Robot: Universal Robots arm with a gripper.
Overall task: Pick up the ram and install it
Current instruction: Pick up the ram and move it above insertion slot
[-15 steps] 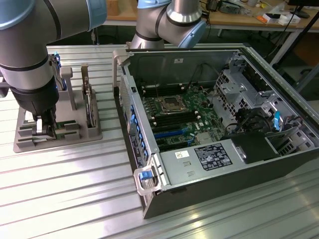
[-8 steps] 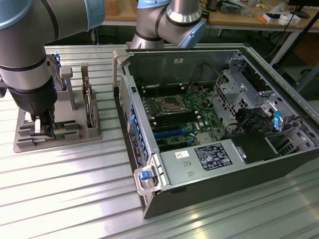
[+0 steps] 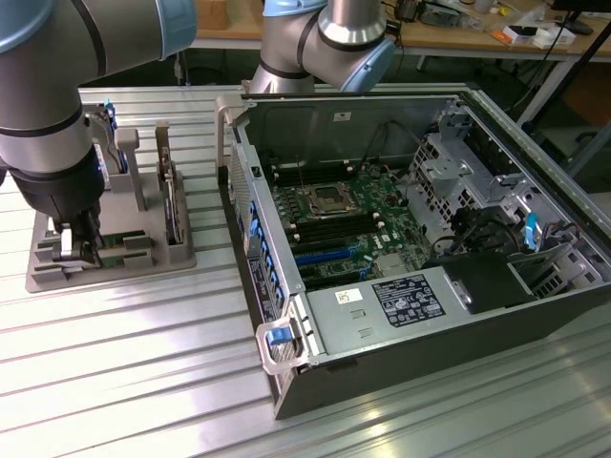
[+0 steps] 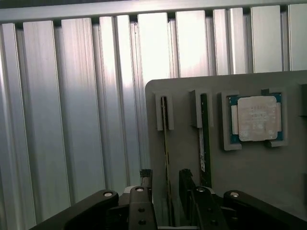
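One ram is straddled by the gripper, jaws parted.
Judged light, stiff, fragile; best pinched across its flat faces.

The ram, partly hidden
Its near end is lost inside the gripper, which the picture's edge cuts off; the two seem apart, though that is unclear.
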